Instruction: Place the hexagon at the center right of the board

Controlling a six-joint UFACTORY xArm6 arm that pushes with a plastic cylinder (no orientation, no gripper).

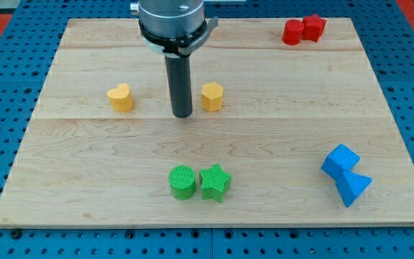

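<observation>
Centrally on the wooden board, the dark rod stands upright, my tip resting just left of the yellow hexagon, near it but apart; it grips nothing. A yellow heart lies further left.
</observation>
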